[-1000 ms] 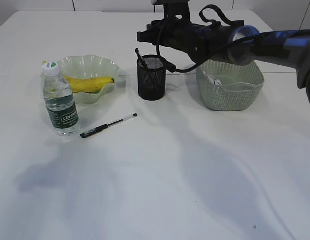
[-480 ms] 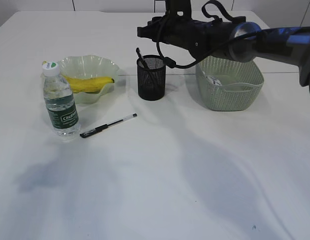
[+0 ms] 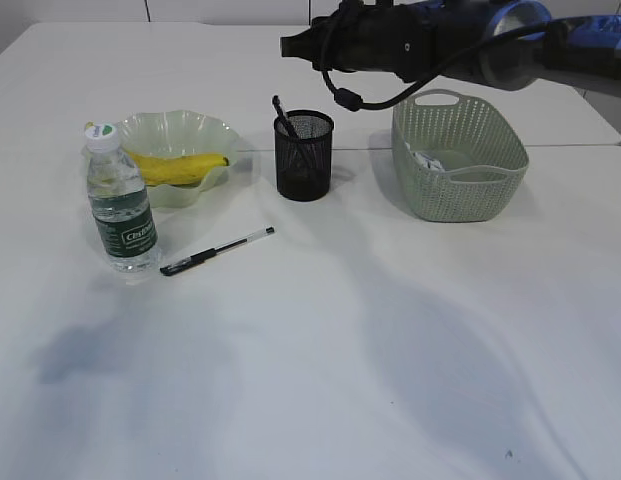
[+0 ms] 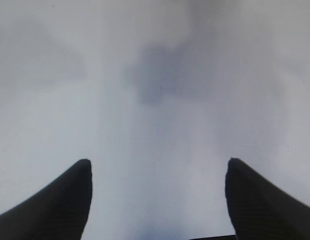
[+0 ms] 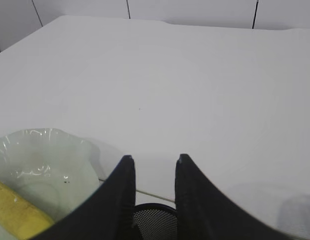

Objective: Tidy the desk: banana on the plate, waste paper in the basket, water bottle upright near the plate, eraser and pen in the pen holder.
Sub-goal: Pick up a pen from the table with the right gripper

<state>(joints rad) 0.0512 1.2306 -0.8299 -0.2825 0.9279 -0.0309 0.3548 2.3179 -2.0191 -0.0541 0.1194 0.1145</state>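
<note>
1. right gripper [image 5: 153, 161] hangs above the pen holder [image 3: 303, 156] with a narrow empty gap between its fingers; the cup's mesh rim sits right below the tips
2. plate [image 3: 178, 135] with the banana [image 3: 177, 166] lies down-left of it — water bottle [image 3: 121, 203] upright beside the plate
3. basket [image 3: 460, 158] holds the waste paper [image 3: 426, 159]; one pen [image 3: 217, 250] lies loose on the desk [image 3: 320, 340]
4. left gripper [image 4: 157, 170] — fingers wide apart, just bare desk under it

Banana [image 3: 178, 167] in the plate [image 3: 218, 131] toward the desk's [image 3: 320, 350] far-left edge, water bottle [image 3: 120, 200] before it; pen holder [image 3: 303, 156] mid-back, pen [image 3: 216, 250] in front; basket [image 3: 458, 155] right.
</note>
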